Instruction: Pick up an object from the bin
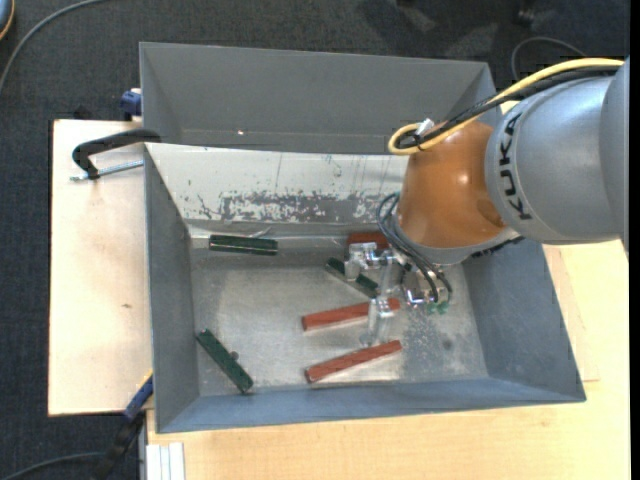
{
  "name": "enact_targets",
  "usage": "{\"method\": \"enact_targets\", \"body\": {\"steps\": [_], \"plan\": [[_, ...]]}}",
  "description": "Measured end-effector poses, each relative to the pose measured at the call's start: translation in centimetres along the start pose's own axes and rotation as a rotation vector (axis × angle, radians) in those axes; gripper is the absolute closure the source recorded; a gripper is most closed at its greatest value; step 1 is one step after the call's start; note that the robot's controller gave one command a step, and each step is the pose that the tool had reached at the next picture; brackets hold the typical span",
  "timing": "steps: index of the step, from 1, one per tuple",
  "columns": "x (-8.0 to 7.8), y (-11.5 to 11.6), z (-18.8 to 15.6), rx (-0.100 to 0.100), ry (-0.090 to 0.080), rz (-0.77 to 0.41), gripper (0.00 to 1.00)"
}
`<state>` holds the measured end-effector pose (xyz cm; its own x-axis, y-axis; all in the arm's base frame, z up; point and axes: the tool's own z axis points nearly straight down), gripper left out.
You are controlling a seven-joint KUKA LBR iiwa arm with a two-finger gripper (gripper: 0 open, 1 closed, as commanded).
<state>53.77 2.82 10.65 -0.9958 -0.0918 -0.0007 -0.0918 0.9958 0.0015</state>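
Red-brown bars [338, 318] number three, green bars [243, 245] three, near the claw [383, 326] (opening: cannot tell).

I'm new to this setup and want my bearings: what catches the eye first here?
The arm's orange cover looms at the right, its gripper low in the grey bin. One red-brown stick lies right beside the gripper, another red-brown stick nearer the front wall. A dark green stick lies by the back wall, a second green stick front left.
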Motion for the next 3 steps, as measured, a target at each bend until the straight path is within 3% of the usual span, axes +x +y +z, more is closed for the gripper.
{"method": "enact_targets", "body": {"steps": [1,2,3], "plan": [[1.00,-0.40,3.62,0.000,-0.004,0.008,0.00],[0.84,-0.31,3.47,0.000,-0.004,0.007,0.00],[0.83,-0.31,3.47,0.001,-0.004,0.007,1.00]]}}
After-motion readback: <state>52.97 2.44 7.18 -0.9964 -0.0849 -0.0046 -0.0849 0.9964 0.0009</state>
